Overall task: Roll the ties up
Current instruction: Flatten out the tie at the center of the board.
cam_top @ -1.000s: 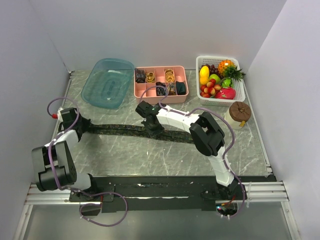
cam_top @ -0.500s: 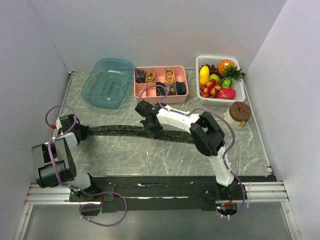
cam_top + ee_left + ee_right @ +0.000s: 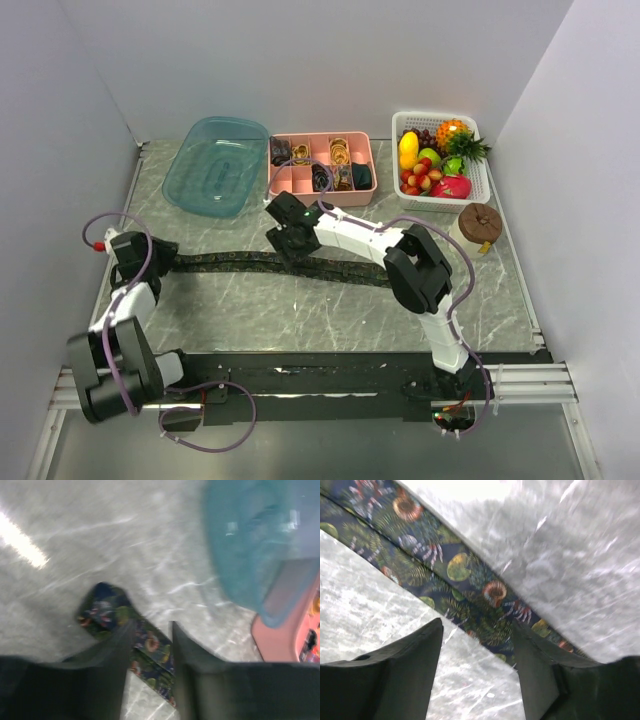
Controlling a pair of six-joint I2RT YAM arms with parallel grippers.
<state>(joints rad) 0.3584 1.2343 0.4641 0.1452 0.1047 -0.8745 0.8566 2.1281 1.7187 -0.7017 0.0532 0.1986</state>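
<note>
Bright even light, motion-blurred wrist views

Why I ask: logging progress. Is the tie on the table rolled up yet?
No, the tie lies stretched flat along the table in the top view.

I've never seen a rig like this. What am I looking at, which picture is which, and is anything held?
These are two robot arms bolted at the near edge of the table: the left arm and the right arm. The wide picture looks down from above and behind them; the two close-ups come from a camera on each wrist. On the table a long dark patterned tie lies stretched flat. Behind it stand a blue tub, a pink tray with rolled ties, a white basket of fruit and a brown round object. The left fingers and right fingers stand open over the tie; nothing is held.
</note>
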